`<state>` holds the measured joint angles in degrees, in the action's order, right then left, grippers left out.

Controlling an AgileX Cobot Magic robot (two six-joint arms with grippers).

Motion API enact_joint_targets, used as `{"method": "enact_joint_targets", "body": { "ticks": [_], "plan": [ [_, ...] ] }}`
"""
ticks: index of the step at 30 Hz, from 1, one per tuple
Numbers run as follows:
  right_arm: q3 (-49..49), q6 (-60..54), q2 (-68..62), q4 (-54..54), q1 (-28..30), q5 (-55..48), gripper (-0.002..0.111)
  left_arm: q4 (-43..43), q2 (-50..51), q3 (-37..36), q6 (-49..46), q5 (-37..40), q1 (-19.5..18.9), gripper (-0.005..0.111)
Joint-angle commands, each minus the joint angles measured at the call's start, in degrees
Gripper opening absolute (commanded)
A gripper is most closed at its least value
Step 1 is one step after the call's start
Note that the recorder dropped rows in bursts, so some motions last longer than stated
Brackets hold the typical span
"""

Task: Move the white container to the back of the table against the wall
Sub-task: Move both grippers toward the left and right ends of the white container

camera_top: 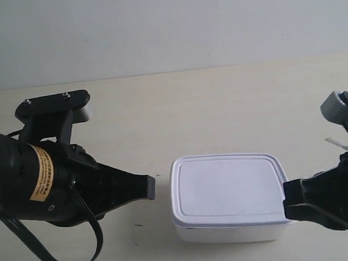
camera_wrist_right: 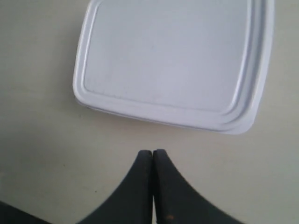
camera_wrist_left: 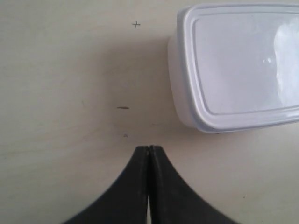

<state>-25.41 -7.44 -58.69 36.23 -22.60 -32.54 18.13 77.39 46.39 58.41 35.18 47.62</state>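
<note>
The white container (camera_top: pixel 228 192) lies lid-on, flat on the table (camera_top: pixel 219 104) near the front edge, well short of the wall (camera_top: pixel 167 24). My left gripper (camera_top: pixel 152 187) is the one at the exterior view's left; it is shut and empty, a short gap from the container's side. In the left wrist view the left gripper (camera_wrist_left: pixel 149 147) has its tips pressed together, with the container (camera_wrist_left: pixel 243 65) ahead and off to one side. My right gripper (camera_top: pixel 285 196), also shut, sits at the container's opposite side. From the right wrist, the right gripper (camera_wrist_right: pixel 153 151) points at the container (camera_wrist_right: pixel 173 60), a narrow strip of table between them.
A black cable (camera_top: pixel 63 255) loops under the arm at the exterior view's left. A small cross mark (camera_wrist_left: pixel 136 24) and a dark speck (camera_wrist_left: pixel 123 108) are on the table. Bare table stretches from behind the container to the wall.
</note>
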Motion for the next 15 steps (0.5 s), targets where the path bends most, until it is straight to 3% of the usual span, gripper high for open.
{"method": "enact_joint_targets", "body": {
  "ticks": [1, 9, 15],
  "plan": [
    [0.12, 0.56, -2.38, -0.74, -3.36, 0.72, 0.0, -2.73, 0.26, 0.12, -1.06, -1.68, 0.45, 0.0],
    [0.12, 6.07, -8.21, -6.6, -4.69, 3.69, 0.0, -11.8, 6.69, 0.12, -13.78, -3.98, 0.45, 0.0],
    [0.23, 6.07, -11.68, -6.6, -4.69, 3.32, 0.0, -13.02, 11.37, 0.12, -14.9, -9.21, 0.45, 0.0]
  ]
}}
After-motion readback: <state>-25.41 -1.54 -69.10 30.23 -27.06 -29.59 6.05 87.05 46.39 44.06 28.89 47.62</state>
